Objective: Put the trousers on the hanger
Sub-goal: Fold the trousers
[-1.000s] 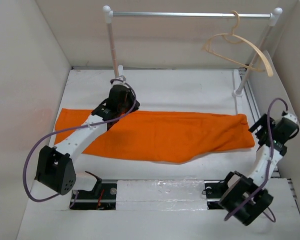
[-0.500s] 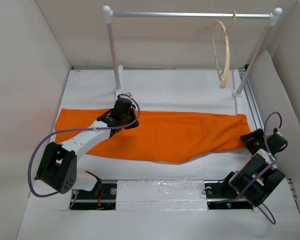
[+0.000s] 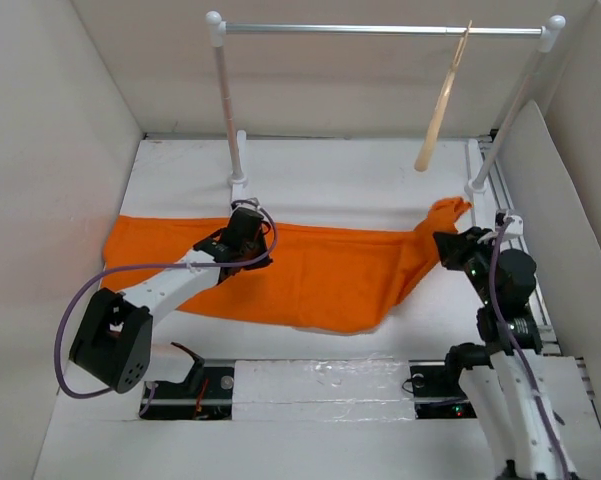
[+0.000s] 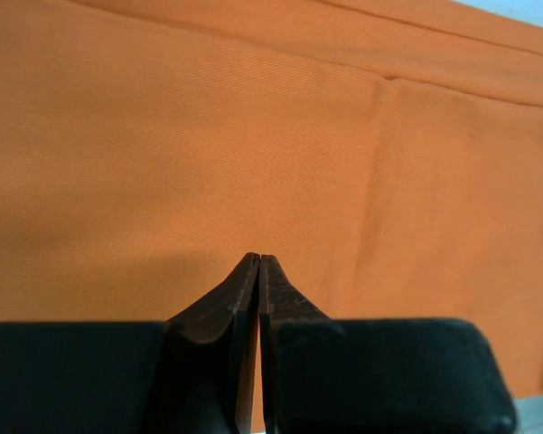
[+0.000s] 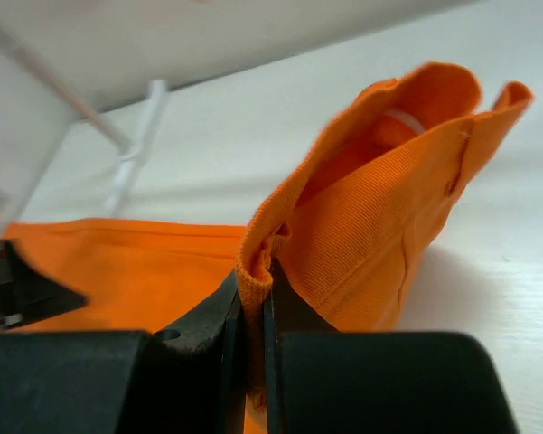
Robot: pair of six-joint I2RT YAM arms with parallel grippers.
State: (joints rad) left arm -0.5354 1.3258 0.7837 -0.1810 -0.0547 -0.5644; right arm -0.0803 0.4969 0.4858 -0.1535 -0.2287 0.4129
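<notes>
Bright, even, diffuse light from above fills all three views. The trousers [image 3: 310,275] throw only a thin, soft shadow along their near edge onto the table [image 3: 330,180]. In the right wrist view the white post [image 5: 135,136] behind is blurred, the nearest cloth sharp.

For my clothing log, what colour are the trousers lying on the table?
The trousers are plain bright orange, unpatterned; the left wrist view shows it best.
</notes>
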